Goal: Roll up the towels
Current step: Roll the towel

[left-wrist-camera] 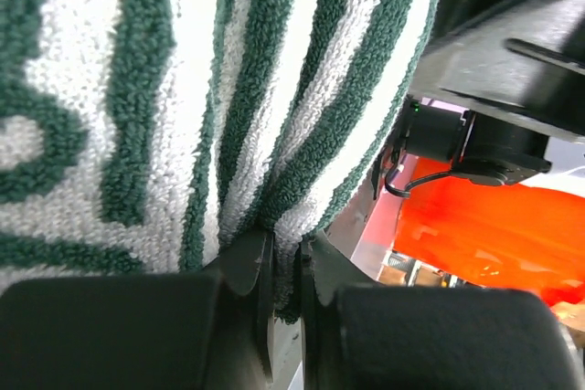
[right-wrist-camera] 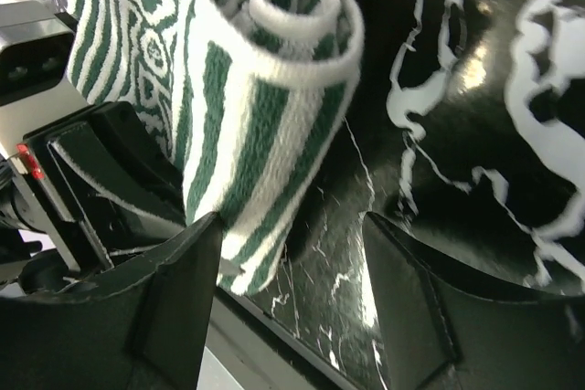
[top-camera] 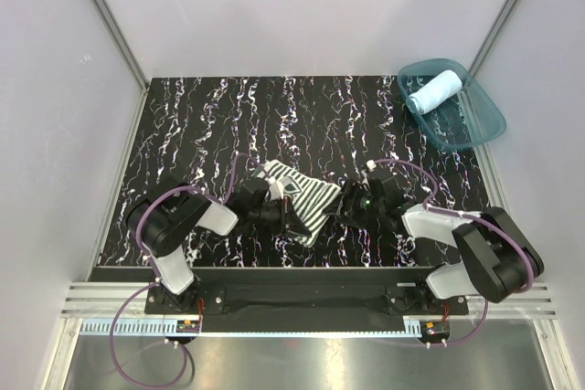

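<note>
The green-and-white striped towel (top-camera: 306, 194) lies partly rolled near the table's front edge, between both arms. My left gripper (top-camera: 287, 216) is shut on a fold of the striped towel (left-wrist-camera: 228, 89), and the cloth is pinched between its fingertips (left-wrist-camera: 256, 262). My right gripper (top-camera: 344, 206) is open at the roll's other end. In the right wrist view the rolled end of the striped towel (right-wrist-camera: 265, 107) shows a spiral and rests against the left finger (right-wrist-camera: 174, 289). The right finger (right-wrist-camera: 411, 289) stands apart from it. The light blue towel (top-camera: 436, 90) lies rolled in the tub.
The translucent teal tub (top-camera: 475, 130) sits at the back right corner of the black marbled table (top-camera: 210, 125). The table's front edge and a metal rail (top-camera: 302, 273) run just below both grippers. White walls enclose the sides and back.
</note>
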Controlling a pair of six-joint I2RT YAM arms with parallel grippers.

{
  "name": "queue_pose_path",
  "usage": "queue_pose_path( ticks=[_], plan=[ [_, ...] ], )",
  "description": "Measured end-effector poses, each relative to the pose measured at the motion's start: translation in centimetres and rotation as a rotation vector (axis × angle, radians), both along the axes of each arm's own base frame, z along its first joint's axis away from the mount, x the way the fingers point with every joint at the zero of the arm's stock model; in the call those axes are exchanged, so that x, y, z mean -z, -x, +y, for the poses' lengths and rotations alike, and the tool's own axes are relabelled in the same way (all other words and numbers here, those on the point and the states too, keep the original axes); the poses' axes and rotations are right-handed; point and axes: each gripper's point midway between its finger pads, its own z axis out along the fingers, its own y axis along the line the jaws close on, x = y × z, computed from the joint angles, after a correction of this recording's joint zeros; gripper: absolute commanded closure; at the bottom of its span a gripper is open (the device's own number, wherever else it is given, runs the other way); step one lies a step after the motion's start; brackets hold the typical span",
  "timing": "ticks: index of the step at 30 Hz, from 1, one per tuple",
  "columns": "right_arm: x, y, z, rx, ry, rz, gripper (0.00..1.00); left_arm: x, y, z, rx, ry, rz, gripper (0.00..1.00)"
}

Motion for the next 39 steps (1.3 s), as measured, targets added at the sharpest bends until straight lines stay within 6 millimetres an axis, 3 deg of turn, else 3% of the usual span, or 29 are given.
queue_pose_path(
  ticks=[5,9,12,13,14,17,20,21,27,34,39],
  plan=[
    [0.7,-0.6,1.0,-0.01,-0.017,-0.008,0.35,-0.1,0.0,0.2,-0.014,0.026,0.021,1.0],
    [0.9,-1.0,1.6,-0.014,-0.029,-0.02,0.44,-0.1,0.0,0.2,-0.025,0.052,0.04,1.0],
    [1.0,-1.2,2.0,-0.019,-0.039,-0.026,0.62,-0.1,-0.1,0.1,-0.03,0.071,0.051,1.0],
    [0.9,-1.3,2.2,-0.022,-0.045,-0.029,0.73,-0.1,-0.1,0.1,-0.03,0.076,0.051,1.0],
    [0.8,-1.3,2.4,-0.027,-0.047,-0.035,0.76,-0.2,-0.1,0.1,-0.031,0.08,0.053,0.99],
    [0.5,-1.6,2.9,-0.031,-0.055,-0.04,0.88,-0.1,0.0,0.1,-0.03,0.073,0.05,0.81],
    [0.5,-1.7,3.1,-0.037,-0.038,-0.022,0.93,-0.1,-0.1,0.4,-0.018,0.041,0.021,0.61],
    [0.5,-1.8,3.1,-0.039,-0.027,-0.012,0.93,-0.3,-0.2,0.5,-0.013,0.026,0.004,0.52],
    [-0.6,-3.0,3.1,-0.043,0.064,0.016,0.97,-1.5,-1.4,1.3,-0.007,-0.112,-0.116,0.32],
    [-1.7,-3.3,2.4,-0.057,0.174,0.052,0.96,-2.4,-1.9,2.2,0.007,-0.358,-0.286,0.2],
    [-1.5,-2.8,1.9,-0.08,0.235,0.098,0.96,-3.7,-1.7,2.1,0.032,-0.538,-0.454,0.18]
  ],
)
